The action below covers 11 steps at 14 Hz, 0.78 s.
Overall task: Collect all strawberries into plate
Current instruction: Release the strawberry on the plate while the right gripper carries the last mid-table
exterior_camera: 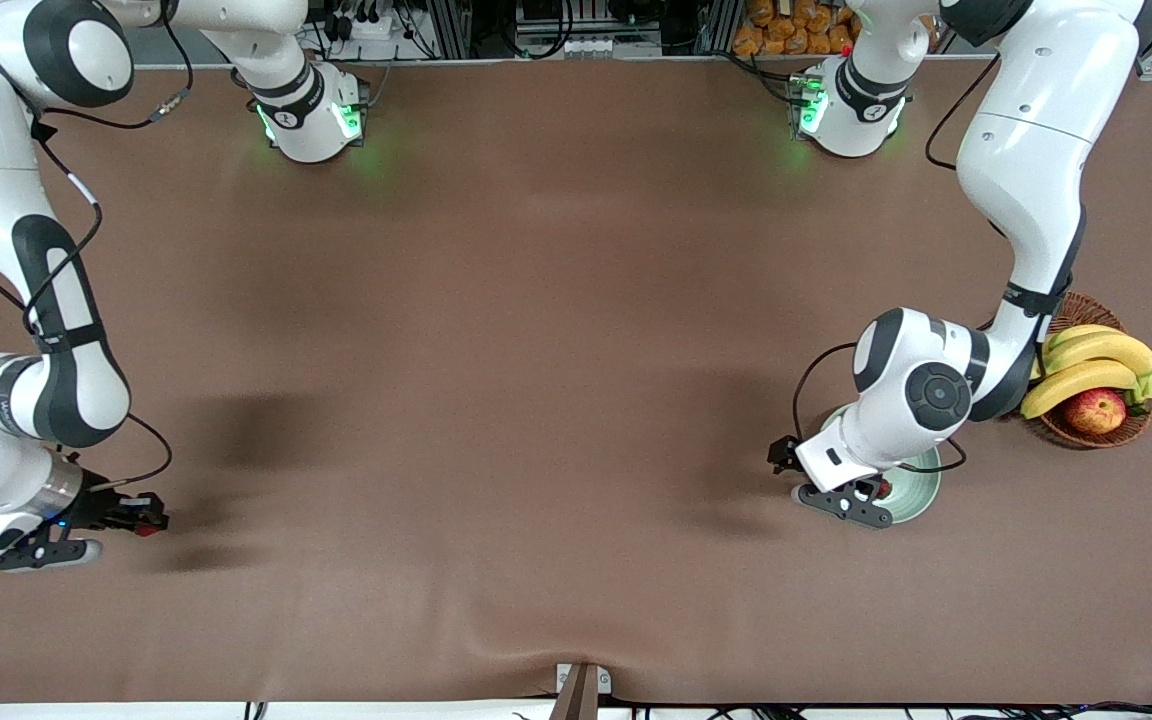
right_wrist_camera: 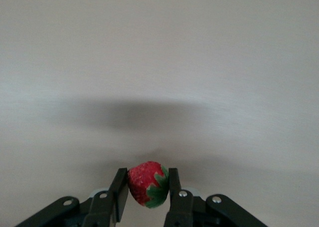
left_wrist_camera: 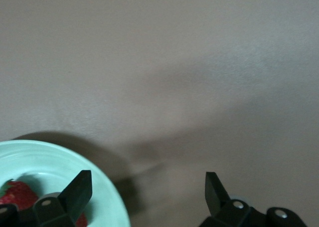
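Right gripper (right_wrist_camera: 147, 192) low over the brown tablecloth (exterior_camera: 536, 400) at the right arm's end, fingers clamped on a small red strawberry with green leaves (right_wrist_camera: 147, 190). Left gripper (left_wrist_camera: 148, 187) spread wide and empty at the rim of the pale mint-green round plate (left_wrist_camera: 60, 159), which holds a second red strawberry (left_wrist_camera: 17, 194); wicker fruit basket (exterior_camera: 1126, 432) just beside

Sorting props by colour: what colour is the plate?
Pale mint green plate, clearest in the left wrist view.

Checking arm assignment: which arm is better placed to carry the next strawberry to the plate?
Right, most likely. The right gripper is shut on a strawberry at the right arm's end of the table. The left gripper is open and empty over the plate, where another strawberry already lies.
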Motion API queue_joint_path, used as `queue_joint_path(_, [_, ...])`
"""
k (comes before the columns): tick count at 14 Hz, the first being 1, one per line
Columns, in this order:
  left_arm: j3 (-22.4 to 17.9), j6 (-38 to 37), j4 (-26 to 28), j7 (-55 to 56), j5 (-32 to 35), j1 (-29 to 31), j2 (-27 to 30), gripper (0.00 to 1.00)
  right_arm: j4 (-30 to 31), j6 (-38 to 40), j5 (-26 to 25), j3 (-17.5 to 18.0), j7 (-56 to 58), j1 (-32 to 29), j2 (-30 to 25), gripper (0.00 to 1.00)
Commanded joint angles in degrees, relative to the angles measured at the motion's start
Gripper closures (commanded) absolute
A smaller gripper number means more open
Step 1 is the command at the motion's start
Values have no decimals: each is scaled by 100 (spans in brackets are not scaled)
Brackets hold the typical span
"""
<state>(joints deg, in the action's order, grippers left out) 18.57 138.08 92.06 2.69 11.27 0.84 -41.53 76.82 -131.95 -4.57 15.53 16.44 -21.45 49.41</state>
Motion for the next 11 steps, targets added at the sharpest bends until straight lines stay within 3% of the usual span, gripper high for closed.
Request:
queue_joint_path(1, [-20, -18, 5, 206, 95, -49, 66, 0, 237, 143, 0, 336, -350, 148, -177, 67])
queue_joint_path(8, [-20, -18, 5, 206, 95, -58, 57, 0, 27, -93, -96, 285, -2862, 2071, -11, 68])
queue_joint_path(11, [-12, -18, 5, 215, 95, -66, 75, 0, 9, -392, -96, 13, -3918, 2933, 77, 68])
